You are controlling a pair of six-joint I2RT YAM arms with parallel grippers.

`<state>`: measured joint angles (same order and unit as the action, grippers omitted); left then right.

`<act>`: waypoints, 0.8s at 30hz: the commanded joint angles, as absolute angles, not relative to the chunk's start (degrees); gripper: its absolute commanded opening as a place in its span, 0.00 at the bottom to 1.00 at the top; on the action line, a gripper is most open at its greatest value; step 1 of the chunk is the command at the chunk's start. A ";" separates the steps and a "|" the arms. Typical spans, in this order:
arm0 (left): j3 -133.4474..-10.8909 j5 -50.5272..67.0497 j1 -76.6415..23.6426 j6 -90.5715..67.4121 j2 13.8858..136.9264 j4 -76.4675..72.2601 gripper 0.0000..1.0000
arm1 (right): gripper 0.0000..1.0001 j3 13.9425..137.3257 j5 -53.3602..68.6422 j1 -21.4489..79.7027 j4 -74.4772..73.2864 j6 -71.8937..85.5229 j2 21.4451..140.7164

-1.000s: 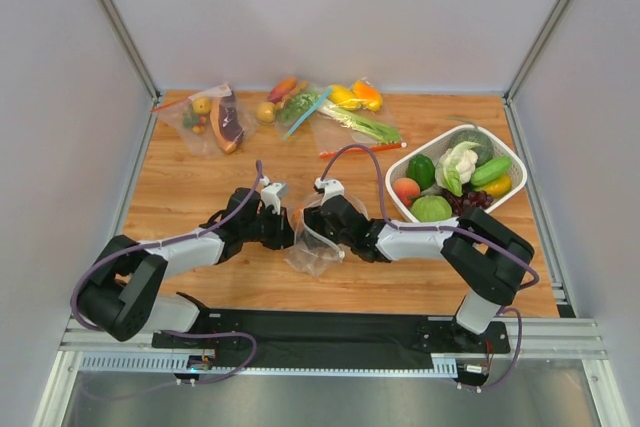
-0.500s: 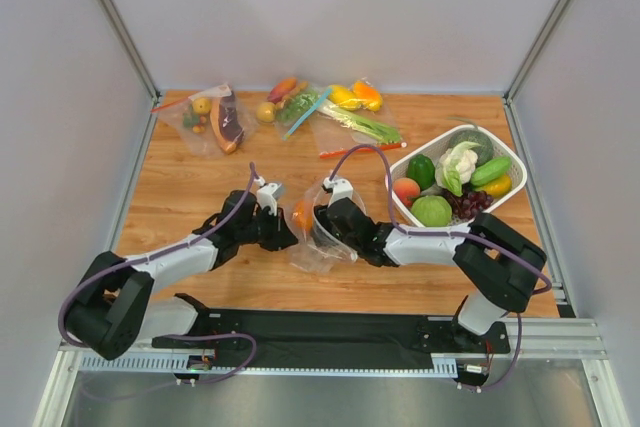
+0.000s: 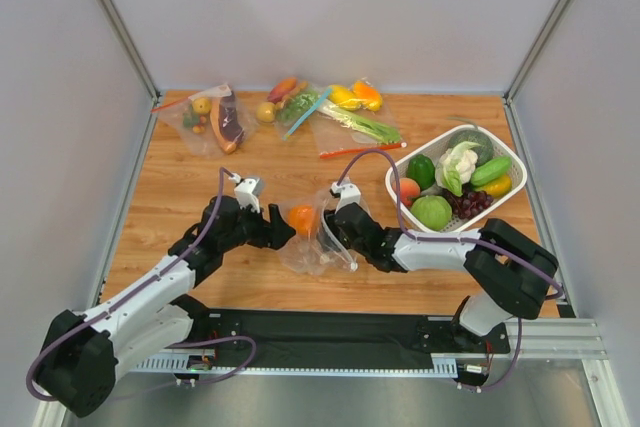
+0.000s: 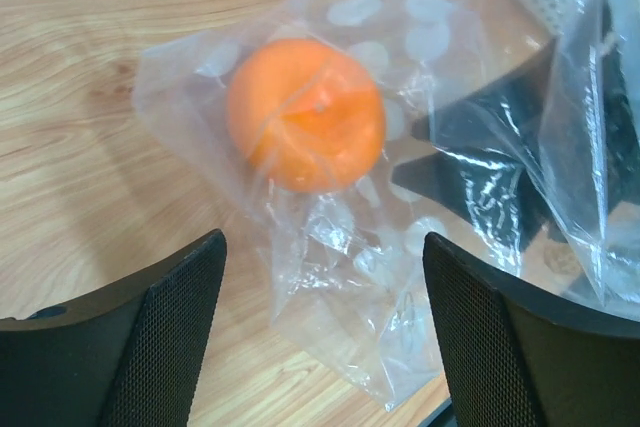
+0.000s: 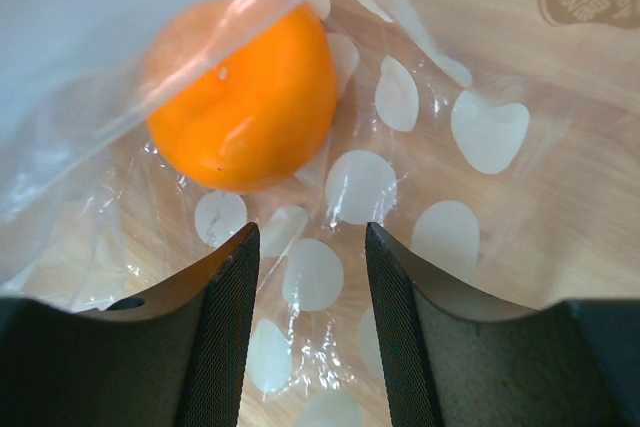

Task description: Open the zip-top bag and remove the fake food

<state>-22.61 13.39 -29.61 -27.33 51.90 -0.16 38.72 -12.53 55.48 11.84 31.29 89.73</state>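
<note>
Letting go is the change: the left claw was clenched against the zip-top bag a second ago and has since drawn back and sprung wide, while the right claw has moved back to the right, away from the bag's closed end. The left claw now stands released, grasping nothing, with a loose corner of film lying between its fingers. The right claw's fingers stand partly apart and look to be inside the bag, since they show dark through the plastic from the left wrist; I see nothing clamped between them. The orange sits in the dotted bag on the table, just ahead of the left claw, and ahead and slightly left of the right claw, not yet between its fingers. A cauliflower and a long green piece already lie in the white basket, well behind the right claw, so the orange is probably the last piece. To do this well, the right claw should open wider, slide forward until its fingers straddle the orange at its widest, then close gently, as a smooth ball may squirt away. Pinning the bag's far corner with the left claw would likely stop it dragging along.
</note>
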 commanded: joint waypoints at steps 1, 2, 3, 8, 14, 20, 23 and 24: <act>-24.52 8.53 -29.09 -28.39 51.41 2.02 0.87 | 0.48 37.88 -13.71 56.07 14.24 31.91 87.63; -25.13 8.44 -28.74 -28.48 52.03 1.67 0.87 | 0.49 37.71 -13.62 56.07 14.24 31.99 87.37; -25.40 8.18 -28.22 -28.65 52.55 1.50 0.87 | 0.49 37.62 -13.62 56.16 14.24 31.99 87.28; -26.72 9.14 -25.85 -30.23 57.39 -3.33 0.89 | 0.48 37.27 -13.54 56.60 14.06 32.17 86.84; -27.16 13.00 -23.82 -32.96 61.34 -10.54 0.89 | 0.48 37.35 -13.27 56.87 13.71 32.17 86.92; -28.12 18.62 -23.64 -33.14 69.95 -17.75 0.83 | 0.49 37.79 -13.27 57.22 13.62 31.99 86.75; -28.65 20.82 -23.64 -32.35 73.64 -20.03 0.68 | 0.49 38.41 -13.18 57.30 13.62 31.73 86.48; -28.74 21.27 -23.73 -32.26 74.96 -20.47 0.64 | 0.50 38.76 -13.27 57.30 13.62 31.64 86.22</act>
